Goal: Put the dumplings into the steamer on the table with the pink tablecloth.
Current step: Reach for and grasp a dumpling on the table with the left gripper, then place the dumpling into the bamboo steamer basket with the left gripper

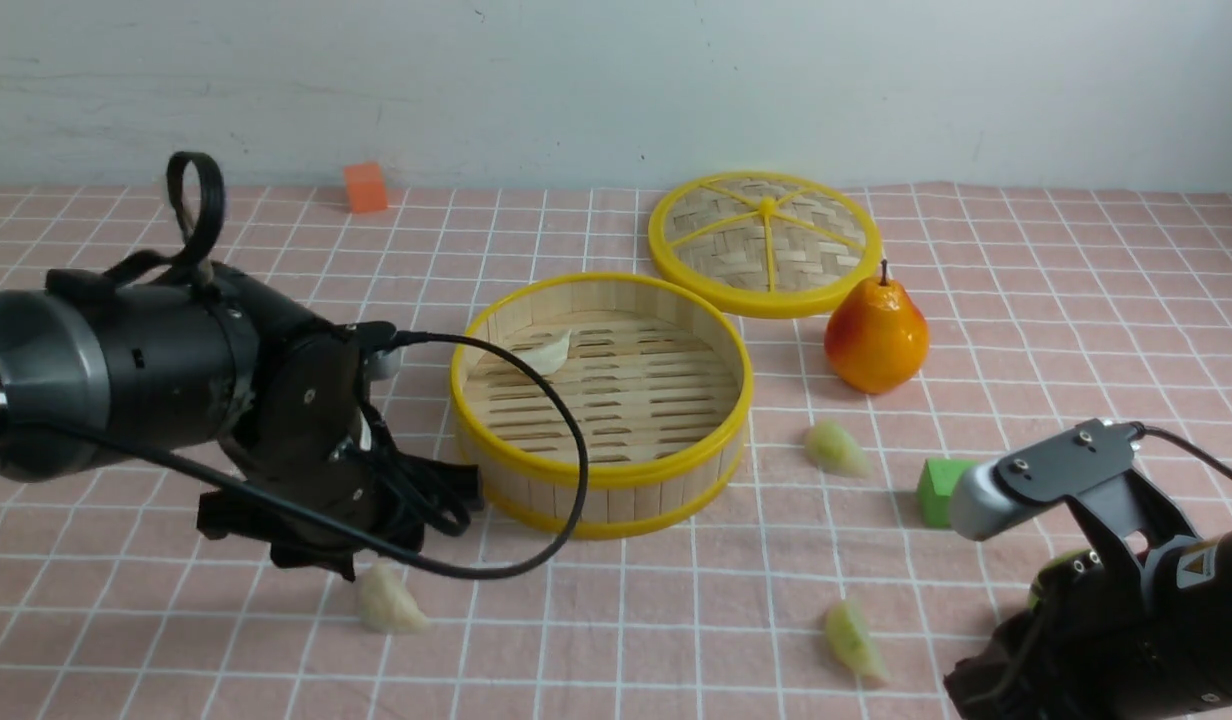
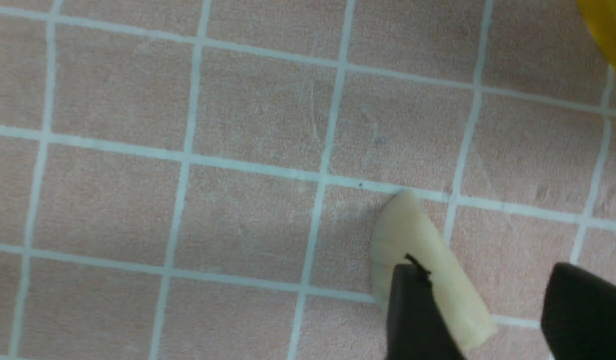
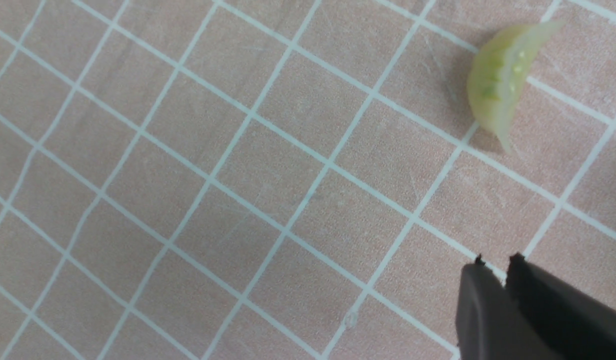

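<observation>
Bright, even, diffuse light fills all three views, coming mostly from above and a little from the right. The green cube and the pear throw short, soft-edged shadows toward the left on the pink tablecloth. The pear carries a small pale sheen high on its skin, and nothing is blown out. The front view is sharp across the cloth, with only the near left arm slightly soft. The left wrist view is the haziest: its grid lines are smeared and the left gripper's fingers are blurred at the frame edge. The right wrist view is crisper, and a green dumpling there casts a faint shadow beside itself.
</observation>
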Robot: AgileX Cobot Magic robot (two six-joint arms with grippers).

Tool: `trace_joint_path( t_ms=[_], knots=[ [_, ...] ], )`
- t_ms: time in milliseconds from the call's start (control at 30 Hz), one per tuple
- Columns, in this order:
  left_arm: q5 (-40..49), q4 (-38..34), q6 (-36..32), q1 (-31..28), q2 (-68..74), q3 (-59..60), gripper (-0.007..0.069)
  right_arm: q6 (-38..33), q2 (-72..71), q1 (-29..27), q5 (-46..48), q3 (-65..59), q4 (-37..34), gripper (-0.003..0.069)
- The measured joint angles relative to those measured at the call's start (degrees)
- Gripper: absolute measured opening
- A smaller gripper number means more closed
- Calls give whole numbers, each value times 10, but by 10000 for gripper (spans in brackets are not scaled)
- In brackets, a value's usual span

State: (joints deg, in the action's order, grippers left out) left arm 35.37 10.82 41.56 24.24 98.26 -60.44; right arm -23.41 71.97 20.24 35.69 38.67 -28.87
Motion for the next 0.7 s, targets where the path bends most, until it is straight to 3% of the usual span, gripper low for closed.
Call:
trace_joint_path(
  t_ms=[33,100,200,300,400,467,600,700],
  knots=[
    [-1,0,0,0,1,0,386,0,0,0,-1,0,-1,76],
    [-4,1,42,0,20,0,477,0,0,0,-1,0,-6,78],
    [5,2,52,0,40,0,496,-1,0,0,-2,0,-6,83],
    [12,2,31,0,50,0,430,-1,0,0,-2,0,-6,84],
    [17,2,-11,0,50,-1,265,-1,0,0,-2,0,-6,85],
    [27,0,-42,0,45,-8,204,-1,0,0,-2,0,-6,87],
    [66,-2,-106,0,27,-55,206,-1,0,0,-3,0,-6,92],
    [94,-48,-173,0,7,-141,206,-1,0,0,-4,0,-6,95]
  ],
)
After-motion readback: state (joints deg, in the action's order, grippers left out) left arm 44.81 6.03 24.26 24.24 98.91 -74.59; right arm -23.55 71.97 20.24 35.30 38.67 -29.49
